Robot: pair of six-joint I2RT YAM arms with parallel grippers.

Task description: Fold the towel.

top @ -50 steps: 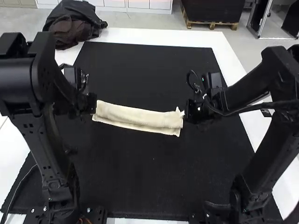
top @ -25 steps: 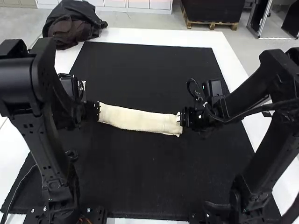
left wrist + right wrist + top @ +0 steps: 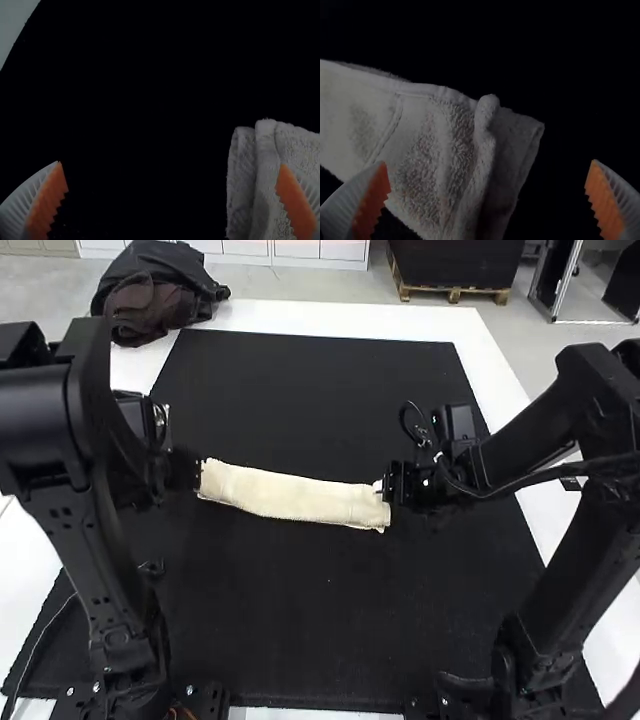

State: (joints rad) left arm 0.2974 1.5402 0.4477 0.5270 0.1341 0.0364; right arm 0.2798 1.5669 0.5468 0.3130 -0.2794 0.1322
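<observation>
Our left gripper [image 3: 197, 476] is easing toward the mat's [image 3: 320, 620] left edge, gaping like our right gripper [image 3: 389, 483]; we should be letting go of the towel's [image 3: 290, 496] ends.

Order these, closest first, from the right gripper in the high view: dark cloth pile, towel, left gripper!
1. Towel, just to its left.
2. Left gripper, by the towel's other end.
3. Dark cloth pile, far left table corner.

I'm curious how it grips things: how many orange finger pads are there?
4: two pads on the left tool, spread apart at the left end of the towel; two pads on the right tool, spread apart at the right end.
</observation>
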